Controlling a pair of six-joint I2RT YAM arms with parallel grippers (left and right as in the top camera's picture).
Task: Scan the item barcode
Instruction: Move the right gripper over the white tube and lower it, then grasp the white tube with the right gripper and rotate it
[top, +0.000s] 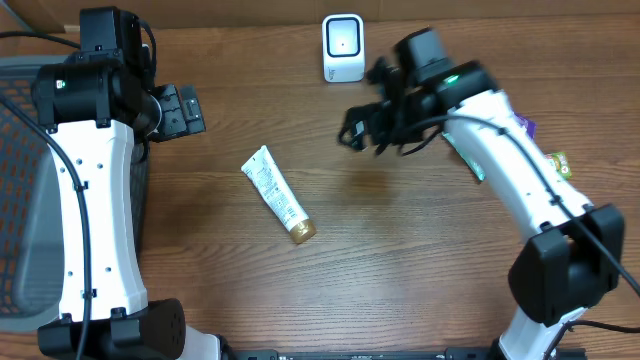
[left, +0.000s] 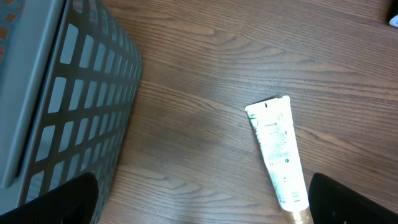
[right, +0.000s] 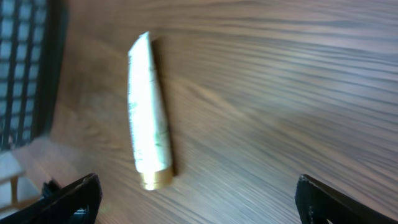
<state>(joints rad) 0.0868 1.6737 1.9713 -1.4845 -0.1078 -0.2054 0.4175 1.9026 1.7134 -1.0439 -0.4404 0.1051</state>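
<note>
robot lab mock-up of a shop checkout, wood-grain table (top: 400, 270), barcode scanner (top: 343, 47), grey mesh basket (left: 81, 99)

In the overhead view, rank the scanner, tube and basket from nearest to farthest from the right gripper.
1. Scanner, at the far edge just beyond the right gripper.
2. Tube, mid-table to its left.
3. Basket, far left edge.

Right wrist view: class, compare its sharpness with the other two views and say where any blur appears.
Right wrist view: blurred throughout, the tube smeared and the table grain streaked. Left wrist view: sharp, with crisp tube print and basket mesh. Overhead view: mostly sharp, only the right claw looks blurred.
</note>
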